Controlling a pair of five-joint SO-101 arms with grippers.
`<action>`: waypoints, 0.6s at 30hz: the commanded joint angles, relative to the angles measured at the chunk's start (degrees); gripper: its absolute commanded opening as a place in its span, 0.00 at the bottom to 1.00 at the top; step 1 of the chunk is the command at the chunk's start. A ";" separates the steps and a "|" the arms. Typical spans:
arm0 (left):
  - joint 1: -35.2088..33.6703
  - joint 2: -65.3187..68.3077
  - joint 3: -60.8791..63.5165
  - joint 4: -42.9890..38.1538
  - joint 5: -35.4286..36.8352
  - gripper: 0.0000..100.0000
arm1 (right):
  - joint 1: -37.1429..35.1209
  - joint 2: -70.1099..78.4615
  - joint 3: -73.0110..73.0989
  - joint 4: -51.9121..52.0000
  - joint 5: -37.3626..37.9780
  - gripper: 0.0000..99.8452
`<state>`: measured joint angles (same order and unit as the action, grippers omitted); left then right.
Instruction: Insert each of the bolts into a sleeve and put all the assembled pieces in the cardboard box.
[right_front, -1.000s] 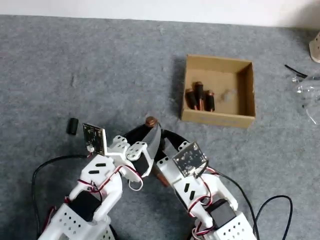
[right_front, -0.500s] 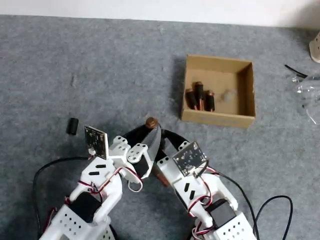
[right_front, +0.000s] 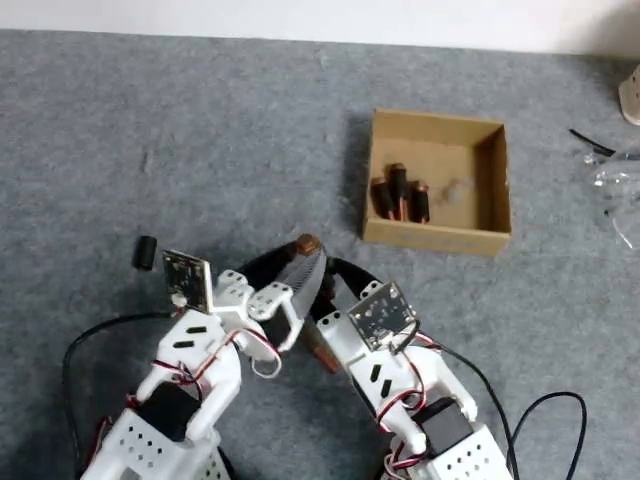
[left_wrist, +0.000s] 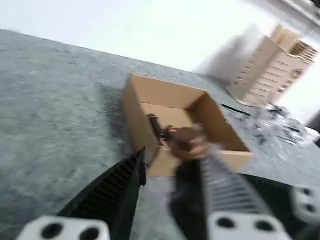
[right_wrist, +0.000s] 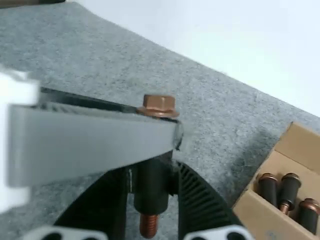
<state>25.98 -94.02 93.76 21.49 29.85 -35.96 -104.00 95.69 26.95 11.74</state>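
Surface: grey carpet (right_front: 150, 100).
Right gripper (right_wrist: 151, 175): clamps sleeve (right_wrist: 150, 192), bolt (right_wrist: 159, 106) seated.
Left gripper (left_wrist: 170, 157): parted; clear it before carrying to cardboard box (right_front: 435, 240).

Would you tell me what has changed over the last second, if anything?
The left gripper opened partway, and the head of the bolt edged a little toward the cardboard box. The right gripper stayed clamped on the sleeve; the loose sleeve and the boxed pieces did not move.

Between our parted ribbed fingers (left_wrist: 117, 187) we see a copper hex-headed bolt (left_wrist: 186, 141); at twelve o'clock beyond it, an open cardboard box (left_wrist: 135, 112) sits on the grey felt table (left_wrist: 50, 100).
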 joint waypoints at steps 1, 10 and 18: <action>-0.66 -0.13 -0.04 0.26 -0.53 0.31 | 0.92 -1.27 6.20 -0.40 0.79 0.01; -0.66 -0.13 -0.04 0.26 -0.35 0.32 | 0.92 -1.27 6.20 -0.40 0.79 0.01; -15.69 -0.57 -0.48 -6.24 -0.18 0.32 | 1.45 -1.27 6.02 -0.40 0.79 0.01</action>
<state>18.33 -93.32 94.11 20.62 29.49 -35.87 -104.09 95.69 26.95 11.74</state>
